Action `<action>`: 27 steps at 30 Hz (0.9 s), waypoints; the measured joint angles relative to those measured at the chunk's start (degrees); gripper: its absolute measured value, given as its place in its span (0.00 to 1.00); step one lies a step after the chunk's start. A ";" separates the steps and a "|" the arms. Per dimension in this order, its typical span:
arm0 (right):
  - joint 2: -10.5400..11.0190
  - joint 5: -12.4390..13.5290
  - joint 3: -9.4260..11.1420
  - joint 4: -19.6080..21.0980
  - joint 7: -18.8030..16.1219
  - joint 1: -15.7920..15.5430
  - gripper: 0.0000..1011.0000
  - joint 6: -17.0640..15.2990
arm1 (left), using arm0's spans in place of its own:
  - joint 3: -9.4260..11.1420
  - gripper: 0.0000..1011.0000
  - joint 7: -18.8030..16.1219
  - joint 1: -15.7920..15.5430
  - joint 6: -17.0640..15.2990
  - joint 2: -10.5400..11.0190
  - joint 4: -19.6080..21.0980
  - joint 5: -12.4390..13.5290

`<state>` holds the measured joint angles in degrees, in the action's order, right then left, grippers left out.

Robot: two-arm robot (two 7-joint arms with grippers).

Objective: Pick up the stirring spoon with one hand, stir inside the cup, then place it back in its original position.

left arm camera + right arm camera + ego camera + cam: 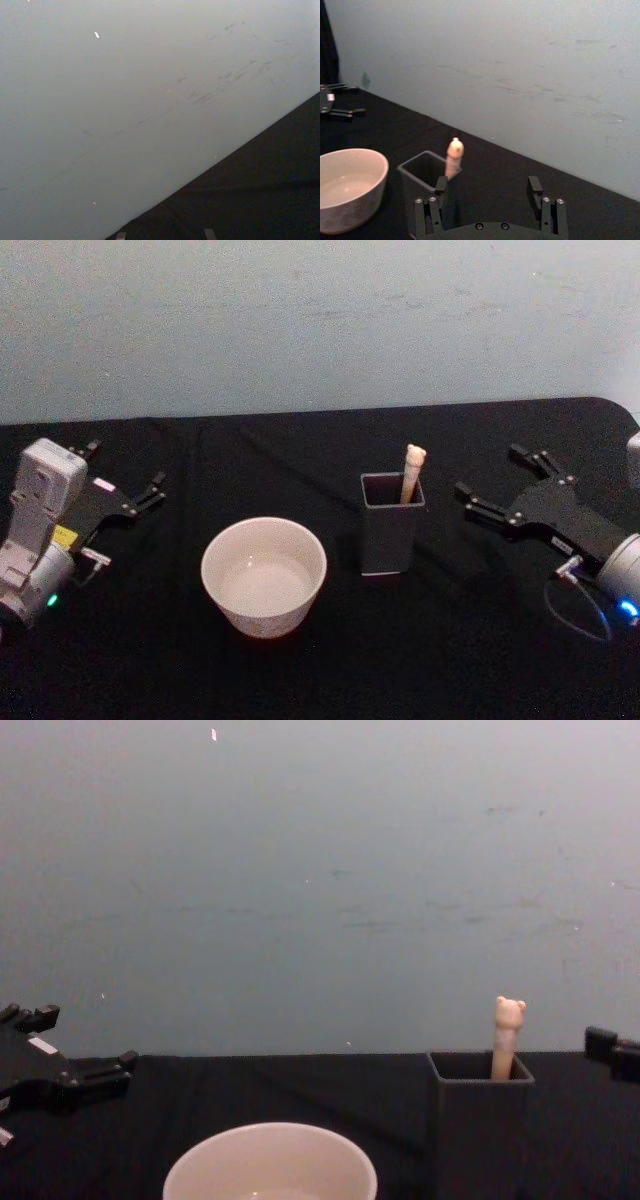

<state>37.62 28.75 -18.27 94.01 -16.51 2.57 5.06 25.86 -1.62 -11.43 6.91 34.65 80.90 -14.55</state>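
The stirring spoon stands in the dark grey square holder, and only its beige bear-topped handle sticks out. The cream-white cup sits on the black table to the left of the holder. My right gripper hovers open to the right of the holder, with nothing between its fingers. In the right wrist view the right gripper faces the spoon handle and holder, with the cup beyond. My left gripper hovers open at the table's left, apart from the cup.
A black cloth covers the table, and a pale wall runs behind it. The table's far edge lies just behind the holder. Open tabletop lies between the cup and my left gripper.
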 joint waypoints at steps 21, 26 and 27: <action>-5.55 -2.99 -2.48 -3.99 -4.69 5.23 0.99 -3.30 | 0.00 0.99 0.00 0.00 0.00 0.00 0.00 0.00; -7.43 -3.85 -2.94 -6.08 -5.50 7.27 0.99 -4.01 | 0.00 0.99 0.00 0.00 0.00 0.00 0.00 0.00; -7.69 -3.97 -2.98 -6.36 -5.65 7.55 0.99 -4.11 | 0.00 0.99 0.00 0.00 0.00 0.00 0.00 0.00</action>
<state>29.93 24.79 -21.25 87.65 -22.16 10.11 0.95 25.86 -1.62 -11.43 6.91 34.65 80.90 -14.55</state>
